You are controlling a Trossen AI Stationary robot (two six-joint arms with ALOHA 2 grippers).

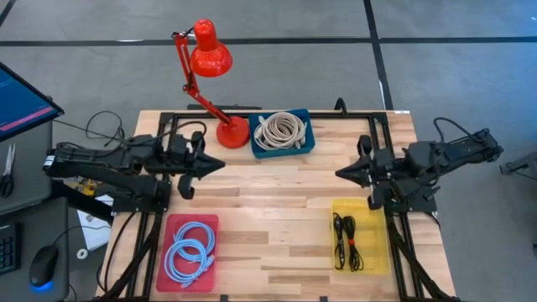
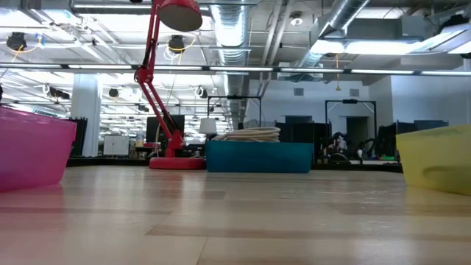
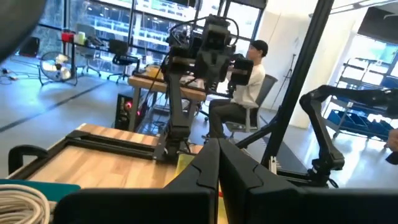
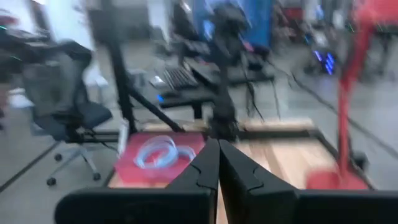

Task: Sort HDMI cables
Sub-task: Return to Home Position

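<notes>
We record a robotics lab: exposed ceiling ducts (image 2: 234,29); beyond the left gripper (image 3: 217,144), a work desk (image 3: 152,79) and a seated person (image 3: 249,81); beyond the right gripper (image 4: 217,144), an office chair (image 4: 74,112).

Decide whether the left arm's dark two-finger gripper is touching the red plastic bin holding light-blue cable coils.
Apart. The high view shows bare tabletop between the left gripper and the red bin.

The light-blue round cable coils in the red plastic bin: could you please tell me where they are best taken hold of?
I would pinch one side of the ring of the light-blue round cable coils, coming straight down: they lie flat, and the walls of the red plastic bin block a sideways approach. The left hand is nearer.
</notes>
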